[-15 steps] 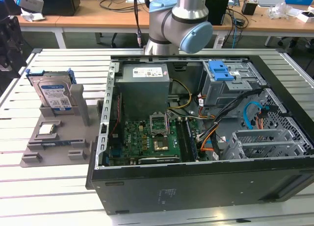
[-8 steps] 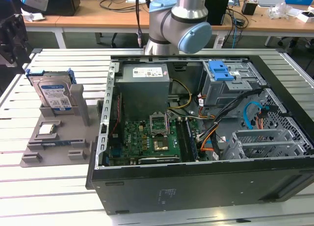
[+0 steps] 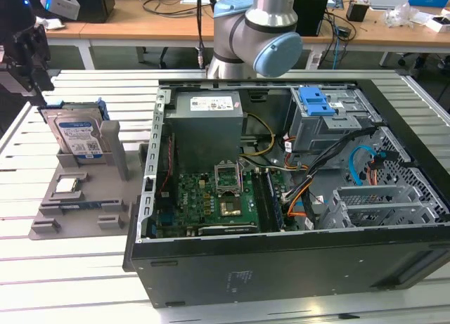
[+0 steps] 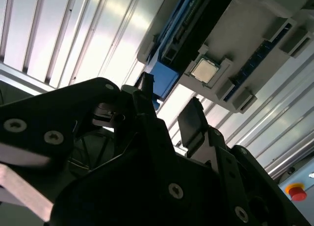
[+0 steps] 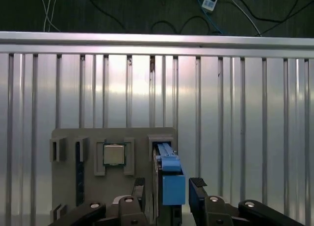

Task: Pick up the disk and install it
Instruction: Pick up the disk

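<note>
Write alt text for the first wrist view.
The open pincer straddles the disk, which stands on edge in a grey holder. A square chip sits in the holder beside it, all on a slatted metal table.

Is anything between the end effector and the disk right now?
Nothing visible does. The open end effector hangs over the disk, upright in its grey holder, fingers either side of the blue frame.
</note>
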`<action>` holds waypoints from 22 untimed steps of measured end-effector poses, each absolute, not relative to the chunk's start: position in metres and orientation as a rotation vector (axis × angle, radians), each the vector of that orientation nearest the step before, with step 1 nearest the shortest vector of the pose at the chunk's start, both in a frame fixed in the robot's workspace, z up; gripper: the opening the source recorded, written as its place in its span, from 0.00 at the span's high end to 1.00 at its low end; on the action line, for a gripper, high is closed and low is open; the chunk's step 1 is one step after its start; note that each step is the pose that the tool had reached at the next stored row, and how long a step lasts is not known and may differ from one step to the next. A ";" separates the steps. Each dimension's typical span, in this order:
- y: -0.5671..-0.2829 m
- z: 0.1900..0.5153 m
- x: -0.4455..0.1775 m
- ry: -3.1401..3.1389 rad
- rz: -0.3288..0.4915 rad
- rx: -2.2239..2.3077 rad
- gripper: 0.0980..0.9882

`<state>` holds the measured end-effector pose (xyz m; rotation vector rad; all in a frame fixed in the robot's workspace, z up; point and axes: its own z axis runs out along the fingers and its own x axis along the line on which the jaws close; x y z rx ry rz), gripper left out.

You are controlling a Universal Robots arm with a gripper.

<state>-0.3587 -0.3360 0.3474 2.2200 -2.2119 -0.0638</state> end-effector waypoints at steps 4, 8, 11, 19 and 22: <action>-0.335 0.337 -0.350 -2.218 -0.065 2.213 0.57; -0.331 0.327 -0.350 -2.218 -0.065 2.213 0.57; -0.330 0.321 -0.350 -2.217 -0.066 2.213 0.57; -0.330 0.305 -0.348 -2.216 -0.066 2.213 0.57; -0.330 0.296 -0.346 -2.206 -0.064 2.221 0.57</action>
